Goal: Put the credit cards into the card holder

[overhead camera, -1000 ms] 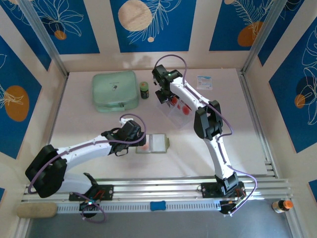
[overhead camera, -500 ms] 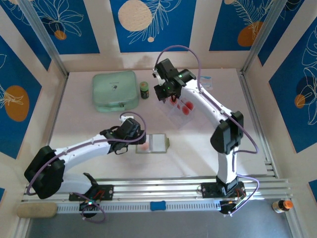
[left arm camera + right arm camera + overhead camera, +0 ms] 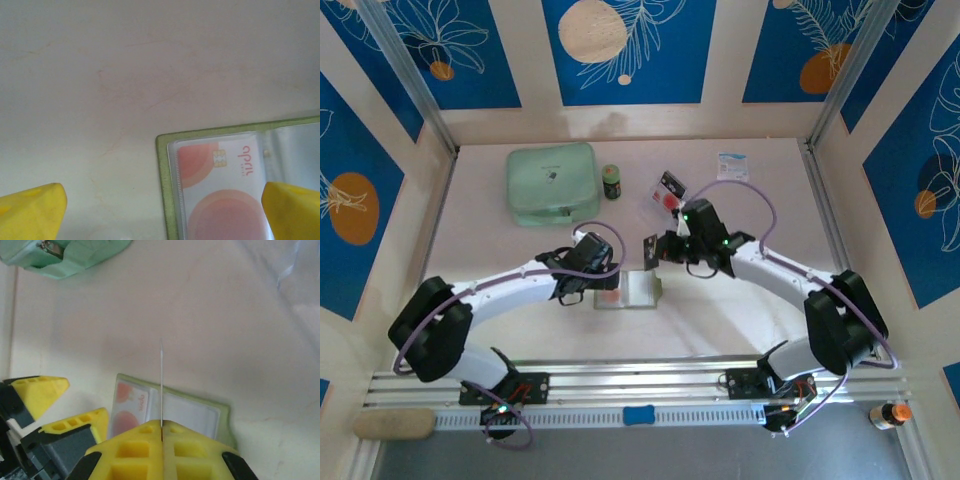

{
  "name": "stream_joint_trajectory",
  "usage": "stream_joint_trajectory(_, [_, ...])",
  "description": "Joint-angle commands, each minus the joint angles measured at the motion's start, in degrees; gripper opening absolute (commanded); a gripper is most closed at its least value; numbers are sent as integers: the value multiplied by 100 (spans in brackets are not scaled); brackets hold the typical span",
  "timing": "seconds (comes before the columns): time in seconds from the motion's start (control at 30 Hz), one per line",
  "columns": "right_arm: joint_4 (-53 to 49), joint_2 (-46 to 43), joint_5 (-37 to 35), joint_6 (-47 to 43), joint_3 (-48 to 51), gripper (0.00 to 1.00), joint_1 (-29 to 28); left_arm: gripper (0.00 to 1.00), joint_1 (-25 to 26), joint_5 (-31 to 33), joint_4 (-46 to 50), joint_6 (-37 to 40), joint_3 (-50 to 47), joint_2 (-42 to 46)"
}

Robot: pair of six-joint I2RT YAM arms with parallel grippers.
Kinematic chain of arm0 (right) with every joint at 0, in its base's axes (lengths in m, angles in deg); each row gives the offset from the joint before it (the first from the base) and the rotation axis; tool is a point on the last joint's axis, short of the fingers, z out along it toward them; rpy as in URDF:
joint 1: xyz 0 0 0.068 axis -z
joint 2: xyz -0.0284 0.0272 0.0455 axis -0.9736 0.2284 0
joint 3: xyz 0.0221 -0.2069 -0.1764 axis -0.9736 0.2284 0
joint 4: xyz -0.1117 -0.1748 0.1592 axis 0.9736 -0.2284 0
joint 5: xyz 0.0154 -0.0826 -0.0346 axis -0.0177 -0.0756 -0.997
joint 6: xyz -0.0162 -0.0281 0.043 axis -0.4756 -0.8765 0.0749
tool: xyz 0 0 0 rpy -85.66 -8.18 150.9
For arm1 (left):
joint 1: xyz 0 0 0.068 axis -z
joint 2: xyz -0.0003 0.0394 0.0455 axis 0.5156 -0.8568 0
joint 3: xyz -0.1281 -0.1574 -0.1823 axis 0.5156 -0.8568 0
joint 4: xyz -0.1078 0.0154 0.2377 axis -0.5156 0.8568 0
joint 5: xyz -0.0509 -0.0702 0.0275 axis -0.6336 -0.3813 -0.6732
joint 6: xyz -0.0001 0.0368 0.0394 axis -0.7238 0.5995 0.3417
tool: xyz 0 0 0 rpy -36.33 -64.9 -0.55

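- left gripper (image 3: pixel 162 212): low centre of the top view, at the holder's left end. jaws spread wide and gripping nothing. in its own wrist view one yellow tip sits in each bottom corner, the holder's corner between them. whether a tip touches the holder cannot be told.
- card holder (image 3: pixel 235 127): olive, lying open and flat on the table, centre of the top view, between the two grippers. clear sleeves face up.
- stored card (image 3: pixel 215 200): already inside the left sleeve, red circles showing through the plastic. the sleeve beside it looks empty.
- right gripper (image 3: pixel 161 432): just above and right of the holder in the top view. jaws closed on a card, yellow fingers pressed together at the bottom of its wrist view.
- held card (image 3: pixel 161 380): seen edge-on as a thin white line rising from the fingers, poised just behind the holder's right half, apart from it.
- step in hand, judged: bringing the held card to the holder; insertion not yet begun.
- next move, judged: line the card's free edge up with the mouth of the empty sleeve, tilt it shallow and slide it in. the left gripper may need to pin the holder so it does not skid.
- tray (image 3: pixel 295 280): clear plastic, beyond the right gripper, with a spare card (image 3: pixel 669 188) in it.
- case (image 3: pixel 552 184): mint green, far left of the table.
- bottle (image 3: pixel 611 181): small, dark, just right of the case.
- packet (image 3: pixel 732 166): small, white and blue, far right, near the back wall.
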Motion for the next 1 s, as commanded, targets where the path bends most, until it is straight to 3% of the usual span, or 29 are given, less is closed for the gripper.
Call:
stream_joint_trajectory(0.0, [1915,-147,285,1104,717,0,-163,100,-55,-65,186,120,135,-115])
stream_joint_trajectory(0.4, [3266,206,-548,1471,1598,0,-987,100,-49,10,255,79,-123,-264])
stream_joint_trajectory(0.97, [3731,670,-878,1573,1721,0,-1165,100,-45,112,292,-127,-433,-353])
